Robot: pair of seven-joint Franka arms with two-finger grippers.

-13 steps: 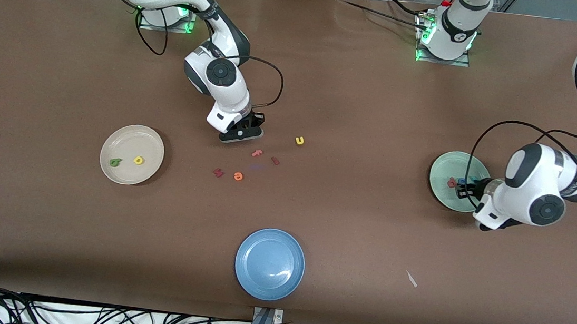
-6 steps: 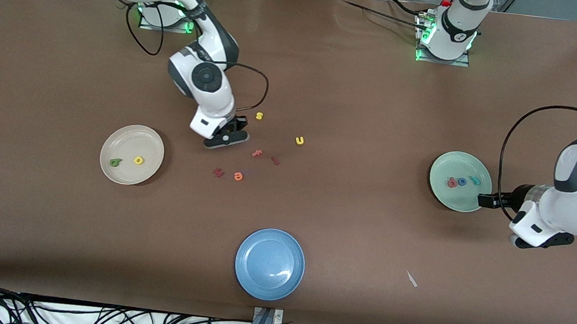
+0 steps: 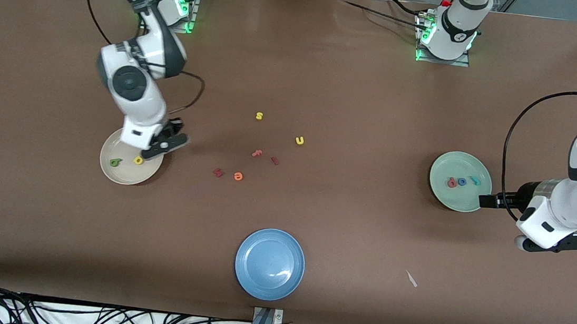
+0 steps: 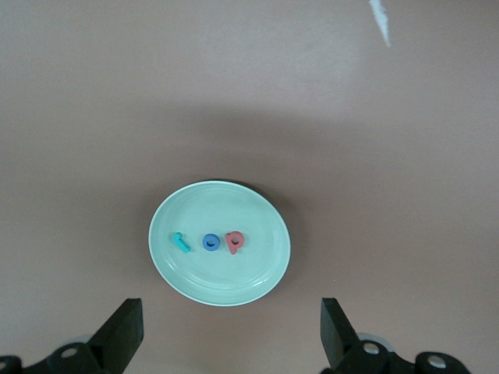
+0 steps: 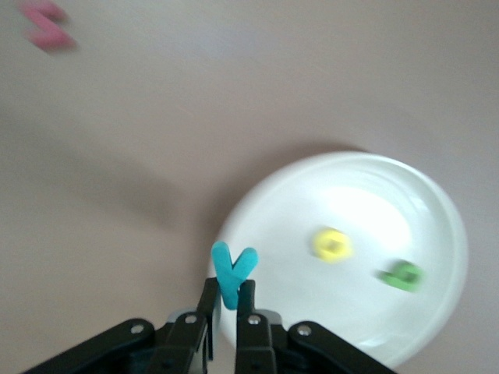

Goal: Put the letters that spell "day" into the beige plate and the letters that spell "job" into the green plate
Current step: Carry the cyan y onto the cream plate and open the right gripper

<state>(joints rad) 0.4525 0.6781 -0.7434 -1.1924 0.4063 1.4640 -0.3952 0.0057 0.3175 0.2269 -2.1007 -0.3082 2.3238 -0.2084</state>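
My right gripper hangs over the rim of the beige plate, shut on the teal "y", which sticks up between the fingers. A yellow letter and a green letter lie in that plate. In the green plate lie the teal "j", a blue letter and a coral-red letter in a row. My left gripper is open and holds nothing, over the table just off the green plate's rim.
Loose letters lie mid-table: yellow "s", yellow "u", pink "f", a red piece, a dark red one and orange "e". A blue plate sits near the front edge, with a white scrap nearby.
The right arm has swung from the loose letters over to the beige plate with the "y". The left gripper has opened, left the blue letter in the green plate and drawn back off it.
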